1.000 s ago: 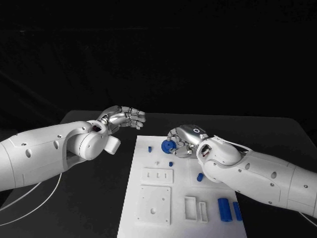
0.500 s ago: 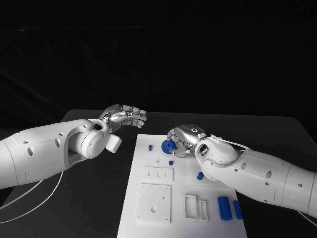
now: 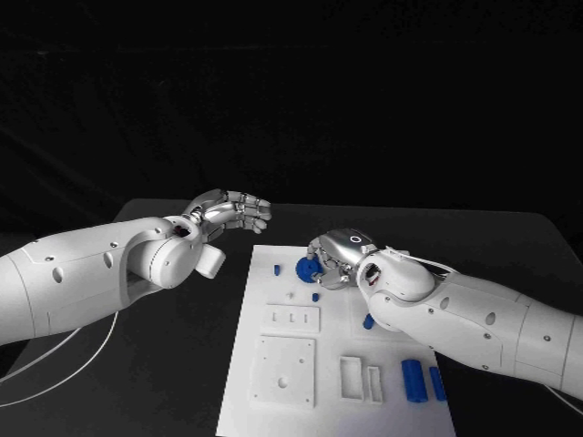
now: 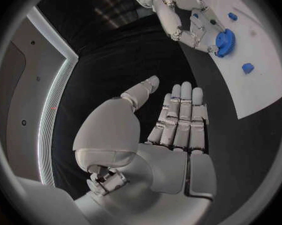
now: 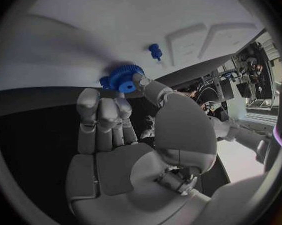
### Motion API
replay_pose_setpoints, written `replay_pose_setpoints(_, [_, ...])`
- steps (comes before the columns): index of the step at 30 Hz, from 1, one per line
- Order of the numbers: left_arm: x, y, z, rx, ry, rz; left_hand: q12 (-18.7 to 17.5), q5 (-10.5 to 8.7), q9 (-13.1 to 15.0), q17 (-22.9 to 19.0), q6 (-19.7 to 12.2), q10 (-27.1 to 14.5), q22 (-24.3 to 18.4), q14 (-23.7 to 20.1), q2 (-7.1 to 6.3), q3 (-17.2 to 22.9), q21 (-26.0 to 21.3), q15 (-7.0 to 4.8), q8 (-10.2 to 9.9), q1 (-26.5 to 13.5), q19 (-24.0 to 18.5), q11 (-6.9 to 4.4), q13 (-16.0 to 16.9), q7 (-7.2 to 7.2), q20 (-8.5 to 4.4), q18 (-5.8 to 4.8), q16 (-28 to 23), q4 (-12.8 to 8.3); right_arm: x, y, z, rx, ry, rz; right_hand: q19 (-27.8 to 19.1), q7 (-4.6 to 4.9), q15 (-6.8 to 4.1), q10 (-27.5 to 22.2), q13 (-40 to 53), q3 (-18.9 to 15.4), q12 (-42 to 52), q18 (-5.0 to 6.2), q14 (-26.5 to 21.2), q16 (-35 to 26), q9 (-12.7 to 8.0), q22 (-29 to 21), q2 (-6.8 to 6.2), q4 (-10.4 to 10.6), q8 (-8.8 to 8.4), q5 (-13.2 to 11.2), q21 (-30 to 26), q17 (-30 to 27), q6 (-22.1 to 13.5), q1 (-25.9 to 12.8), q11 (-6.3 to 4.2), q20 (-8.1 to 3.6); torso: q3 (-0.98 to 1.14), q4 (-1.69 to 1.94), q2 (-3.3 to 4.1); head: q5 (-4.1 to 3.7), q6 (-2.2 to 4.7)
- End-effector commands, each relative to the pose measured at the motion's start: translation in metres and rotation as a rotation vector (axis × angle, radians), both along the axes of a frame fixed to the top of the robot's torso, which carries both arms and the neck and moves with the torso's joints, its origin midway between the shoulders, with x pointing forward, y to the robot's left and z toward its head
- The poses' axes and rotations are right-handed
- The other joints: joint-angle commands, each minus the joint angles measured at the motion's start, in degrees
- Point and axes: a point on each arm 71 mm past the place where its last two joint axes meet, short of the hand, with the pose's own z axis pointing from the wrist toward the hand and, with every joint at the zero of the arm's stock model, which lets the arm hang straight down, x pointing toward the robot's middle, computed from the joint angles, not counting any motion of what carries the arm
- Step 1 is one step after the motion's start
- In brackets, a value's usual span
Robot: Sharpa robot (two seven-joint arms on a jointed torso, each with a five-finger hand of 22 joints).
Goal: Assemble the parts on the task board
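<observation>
While the right hand (image 3: 341,258) pinches the blue gear (image 3: 310,267) between thumb and fingertips, the gear hangs at the far end of the task board (image 3: 281,405), just above the white surface. Beside it, toward the board's left edge, stands a small blue peg (image 3: 277,271); a second blue peg (image 3: 315,298) lies nearer the robot, just under the hand. In the right wrist view the gear (image 5: 123,77) is tilted, its bore pointing back toward the palm, so its axis runs roughly along the fingers toward the board. The right hand is plainly the nearer one: the left hand (image 3: 234,213) hovers off the board over the black table (image 3: 173,364), fingers loosely straight and close together, holding nothing. Compared with the earlier pictures, the right hand and gear have eased slightly toward the left peg; the left hand has barely moved.
</observation>
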Motion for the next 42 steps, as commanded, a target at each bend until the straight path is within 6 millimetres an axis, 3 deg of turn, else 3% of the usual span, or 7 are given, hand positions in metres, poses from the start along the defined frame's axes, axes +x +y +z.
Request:
replay_pose_setpoints(1, [-0.001,-0.003,0.001,-0.006,-0.005,-0.02,-0.2,-0.36,-0.1,0.0,-0.5,-0.5,1.0,-0.5,-0.03,0.2,0.4,-0.02,-0.2,-0.5,-0.4,-0.07,0.1,1.42,-0.18,0.94,0.2,0.1,-0.001,0.002,-0.003,-0.016,0.016,0.005,0.1,2.69,0.52,-0.7,-0.2,-0.2,-0.5,4.34,-0.1,-0.4,-0.6,0.7,-0.94,0.3,-0.9,0.1,0.0,0.0,0.1,0.0,0.43,0.04,0.0,0.0,0.0,0.01,-0.01])
replay_pose_setpoints(9, [-0.001,-0.003,0.001,-0.005,-0.003,-0.019,-0.2,-0.36,-0.1,-0.1,-0.5,-0.5,1.0,-0.5,-0.05,0.2,0.4,-0.02,-0.2,-0.5,-0.4,-0.07,0.1,1.42,-0.18,0.95,0.3,0.0,0.0,0.003,-0.005,-0.016,0.035,0.001,0.1,3.43,1.19,-1.5,-0.4,-0.7,-0.9,4.34,-0.1,-0.6,-1.1,0.6,-1.58,0.5,-2.03,0.1,-0.2,0.1,-2.0,-0.1,1.14,-0.01,-0.01,0.04,0.01,-0.05,-0.04])
replay_pose_setpoints(13, [0.0,-0.004,0.001,-0.004,-0.003,-0.021,-0.2,-0.37,-0.1,-0.1,-0.5,-0.5,1.0,-0.5,-0.04,0.2,0.4,-0.02,-0.2,-0.6,-0.4,-0.06,0.1,1.43,-0.18,0.95,0.3,0.1,-0.001,0.005,-0.006,-0.018,0.043,0.003,0.0,3.67,1.43,-1.9,-0.4,-1.8,-1.0,4.34,-0.1,-0.6,-1.8,0.6,-2.13,0.2,-3.93,0.1,-0.2,0.2,-5.9,-0.3,1.39,-0.08,-0.05,0.03,0.02,-0.04,-0.1])
replay_pose_setpoints(22, [0.001,-0.005,0.001,-0.005,-0.003,-0.024,-0.3,-0.38,-0.1,-0.1,-0.6,-0.5,1.0,-0.5,0.01,0.2,0.4,-0.01,-0.3,-0.8,-0.4,-0.02,0.1,1.46,-0.17,0.94,0.3,0.2,0.0,0.003,-0.007,-0.01,0.071,-0.005,0.1,3.92,1.65,-2.1,-0.4,-3.1,-0.9,4.34,-0.1,-0.7,-1.8,0.6,-2.23,0.6,-4.09,0.2,-0.3,0.3,-6.7,-1.2,1.62,-0.12,-0.07,-0.05,0.03,-0.22,-0.26])
replay_pose_setpoints(27, [0.001,-0.005,0.001,-0.004,-0.002,-0.023,-0.3,-0.39,-0.1,-0.1,-0.7,-0.6,1.0,-0.5,0.03,0.1,0.4,-0.01,-0.3,-0.9,-0.4,0.0,0.1,1.49,-0.16,0.93,0.3,0.3,0.001,0.001,-0.008,-0.002,0.085,-0.007,0.2,4.0,1.75,-2.0,-0.4,-4.8,-0.8,4.34,-0.1,-0.6,-1.7,0.6,-1.88,2.6,-3.91,0.2,-0.3,0.5,-6.7,-4.0,1.72,-0.12,-0.03,0.01,-0.01,-0.24,-0.33])
replay_pose_setpoints(32, [0.001,-0.004,0.0,-0.003,0.0,-0.022,-0.3,-0.37,-0.1,-0.1,-0.7,-0.6,1.0,-0.5,0.16,0.1,0.4,0.0,-0.3,-1.3,-0.4,0.04,0.1,1.52,-0.15,0.92,0.3,0.6,0.001,-0.004,-0.009,0.0,0.096,-0.017,0.4,3.15,0.98,-1.7,-0.5,-4.7,-0.6,4.34,0.0,-0.6,-1.2,0.5,-1.0,5.4,-2.82,0.1,-0.4,0.7,-5.3,-6.1,0.9,-0.37,-0.03,0.07,-0.06,-0.19,-0.29])
replay_pose_setpoints(42, [0.001,-0.003,0.0,-0.003,0.003,-0.024,-0.4,-0.36,-0.1,-0.2,-0.8,-0.7,1.0,-0.6,0.2,0.0,0.4,0.0,-0.4,-1.5,-0.4,0.05,0.1,1.54,-0.15,0.93,0.3,0.7,0.001,-0.015,-0.008,0.006,0.086,-0.038,0.4,3.23,0.97,-1.6,-0.5,-4.5,-0.6,4.34,0.0,-0.7,-1.0,0.6,-0.97,6.5,-2.33,0.2,-0.4,0.8,-4.6,-6.6,0.93,-0.59,0.08,-0.09,-0.04,-0.11,-0.2])
